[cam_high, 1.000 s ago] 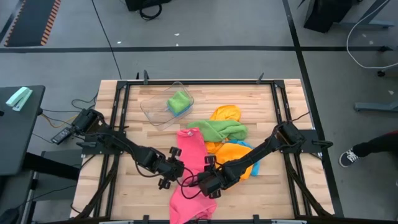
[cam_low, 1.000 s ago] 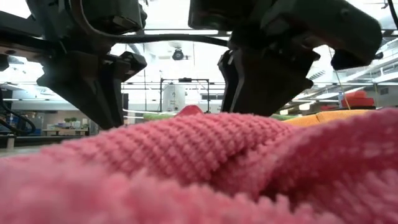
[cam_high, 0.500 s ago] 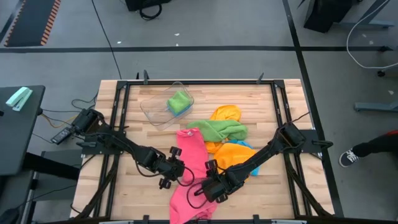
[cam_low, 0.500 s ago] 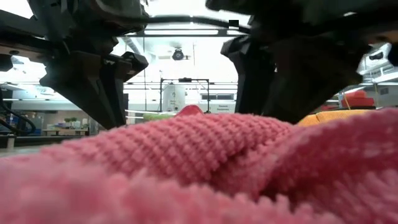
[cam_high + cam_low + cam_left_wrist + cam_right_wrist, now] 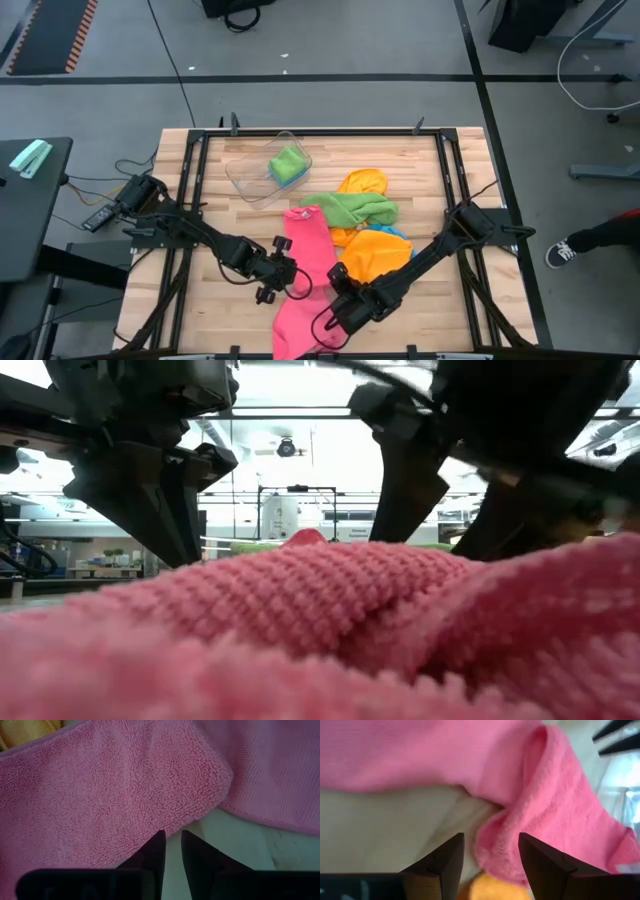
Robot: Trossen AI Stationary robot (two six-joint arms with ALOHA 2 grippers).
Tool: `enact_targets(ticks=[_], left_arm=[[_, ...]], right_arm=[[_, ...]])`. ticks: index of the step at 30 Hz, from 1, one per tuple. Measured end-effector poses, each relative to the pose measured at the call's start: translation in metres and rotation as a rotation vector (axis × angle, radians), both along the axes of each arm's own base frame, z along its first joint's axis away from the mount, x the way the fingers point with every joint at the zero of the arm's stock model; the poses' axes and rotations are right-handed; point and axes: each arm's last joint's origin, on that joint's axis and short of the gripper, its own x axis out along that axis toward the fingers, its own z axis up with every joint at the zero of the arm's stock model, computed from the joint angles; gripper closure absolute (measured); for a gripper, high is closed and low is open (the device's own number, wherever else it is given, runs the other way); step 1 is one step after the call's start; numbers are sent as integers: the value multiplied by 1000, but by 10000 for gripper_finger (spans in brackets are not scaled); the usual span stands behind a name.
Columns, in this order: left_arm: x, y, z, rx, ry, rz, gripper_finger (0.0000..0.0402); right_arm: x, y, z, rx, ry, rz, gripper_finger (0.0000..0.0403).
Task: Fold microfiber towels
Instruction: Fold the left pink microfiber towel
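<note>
Five microfiber towels show in the overhead view: one pink towel, two green towels, two orange towels. One blue edge peeks out. One clear tub. Two robot arms.

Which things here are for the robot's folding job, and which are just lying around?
For the job:
pink towel
green towel
orange towels
blue towel
left gripper
right gripper

Just lying around:
clear tub, with a folded green cloth inside
pale green thing on the side stand
</note>
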Motion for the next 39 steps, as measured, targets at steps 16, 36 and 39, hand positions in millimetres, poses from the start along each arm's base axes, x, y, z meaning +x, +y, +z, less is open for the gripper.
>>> enact_targets(ticks=[16, 36, 39], left_arm=[[0, 0, 0, -5, 0, 8, 334], [0, 0, 0, -5, 1, 9, 337], [0, 0, 0, -5, 1, 9, 336]], right_arm=[[4, -12, -8, -7, 74, 60, 217], [11, -24, -9, 42, 83, -4, 357], [12, -26, -9, 52, 78, -23, 362]])
